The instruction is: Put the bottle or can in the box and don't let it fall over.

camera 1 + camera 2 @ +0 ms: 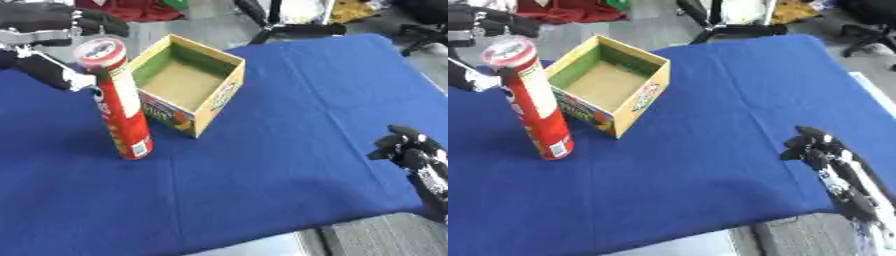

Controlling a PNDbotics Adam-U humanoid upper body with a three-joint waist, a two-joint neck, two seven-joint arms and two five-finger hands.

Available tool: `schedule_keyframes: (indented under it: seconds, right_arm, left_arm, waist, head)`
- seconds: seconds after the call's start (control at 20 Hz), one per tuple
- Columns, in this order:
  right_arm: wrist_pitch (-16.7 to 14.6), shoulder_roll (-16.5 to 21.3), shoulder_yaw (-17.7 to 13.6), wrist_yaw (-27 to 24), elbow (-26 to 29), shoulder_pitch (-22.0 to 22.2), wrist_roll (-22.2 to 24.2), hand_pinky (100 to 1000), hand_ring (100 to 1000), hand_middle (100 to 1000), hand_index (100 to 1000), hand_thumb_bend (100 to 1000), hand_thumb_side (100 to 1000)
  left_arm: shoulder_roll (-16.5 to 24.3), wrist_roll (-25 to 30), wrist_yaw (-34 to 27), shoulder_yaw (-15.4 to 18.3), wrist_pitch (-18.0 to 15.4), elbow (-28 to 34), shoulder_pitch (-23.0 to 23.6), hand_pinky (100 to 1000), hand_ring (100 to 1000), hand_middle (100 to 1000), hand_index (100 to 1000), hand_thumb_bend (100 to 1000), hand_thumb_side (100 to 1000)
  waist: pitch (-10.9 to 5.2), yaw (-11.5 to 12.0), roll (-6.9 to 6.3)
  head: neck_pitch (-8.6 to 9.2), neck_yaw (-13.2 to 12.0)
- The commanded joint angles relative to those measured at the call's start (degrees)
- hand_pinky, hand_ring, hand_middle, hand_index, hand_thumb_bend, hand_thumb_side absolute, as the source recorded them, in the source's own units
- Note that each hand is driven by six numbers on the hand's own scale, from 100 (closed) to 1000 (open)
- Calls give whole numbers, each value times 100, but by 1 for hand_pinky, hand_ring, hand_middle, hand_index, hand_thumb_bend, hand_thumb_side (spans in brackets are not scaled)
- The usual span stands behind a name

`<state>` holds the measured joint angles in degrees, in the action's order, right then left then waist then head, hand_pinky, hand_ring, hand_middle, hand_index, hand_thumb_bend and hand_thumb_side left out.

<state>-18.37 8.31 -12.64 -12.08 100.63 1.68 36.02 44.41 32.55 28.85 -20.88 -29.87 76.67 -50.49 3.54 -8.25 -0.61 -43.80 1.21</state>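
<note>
- Left hand (54, 50): at the can's top, fingers spread around it; thumb just beside the upper body, contact unclear.
- Red can (122, 107): tall, slim tube, upright on the cloth, just left of the box. Likely light, stiff, smooth-sided and tippy; best held mid-body.
- Box (213, 102): open-topped cardboard, empty, green inside.
- Blue tablecloth (289, 145): soft, creased.
- Right hand (820, 150): idle lower right, fingers loosely curled, holding nothing.

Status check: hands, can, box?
Left robot hand open around red can, can upright on table. Right robot hand idle, curled. Box open, nothing blocking.
</note>
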Motion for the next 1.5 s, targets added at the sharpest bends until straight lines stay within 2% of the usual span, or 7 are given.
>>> schedule_keyframes:
  seconds: [0.05, 0.3, 0.6, 1.2, 1.25, 1.35, 1.5]
  right_arm:
    - [-8, 83, 5, -34, 64, -47, 17, 714, 648, 678, 880, 100, 587]
    - [-1, 82, 14, -42, 65, -57, 31, 715, 648, 678, 881, 100, 587]
    - [5, 80, 24, -56, 65, -65, 53, 716, 648, 679, 882, 100, 588]
    - [16, 66, 38, -76, 66, -87, 91, 718, 648, 680, 882, 100, 586]
    - [16, 66, 38, -77, 66, -89, 92, 718, 648, 680, 882, 100, 586]
    - [18, 64, 38, -80, 67, -93, 96, 718, 648, 681, 883, 100, 586]
    - [22, 63, 39, -83, 67, -98, 101, 719, 648, 681, 883, 100, 585]
  left_arm:
    - [147, -142, 36, 105, -48, -6, -134, 1000, 1000, 972, 1000, 100, 570]
    - [92, 177, -232, 13, -218, -121, -122, 1000, 1000, 968, 1000, 100, 721]
    - [25, 751, -649, -28, -341, -201, -113, 984, 1000, 955, 1000, 100, 814]
    - [-162, 1268, -537, -137, -487, -327, -58, 930, 962, 904, 1000, 100, 832]
    - [-173, 1282, -499, -150, -498, -342, -45, 919, 951, 894, 1000, 100, 820]
    - [-194, 1327, -426, -177, -517, -375, -19, 854, 911, 853, 1000, 100, 679]
    - [-226, 1433, -366, -209, -539, -430, 2, 705, 794, 763, 965, 100, 359]
  waist:
    - [-98, -13, 5]
    - [-92, -28, 1]
    - [-87, -49, 2]
    - [-67, -82, 7]
    - [-66, -84, 7]
    - [-64, -88, 6]
    - [-64, -91, 6]
  head:
    - [-32, 28]
    - [-32, 36]
    - [-32, 52]
    - [5, 75]
    - [8, 77]
    - [13, 80]
    - [21, 86]
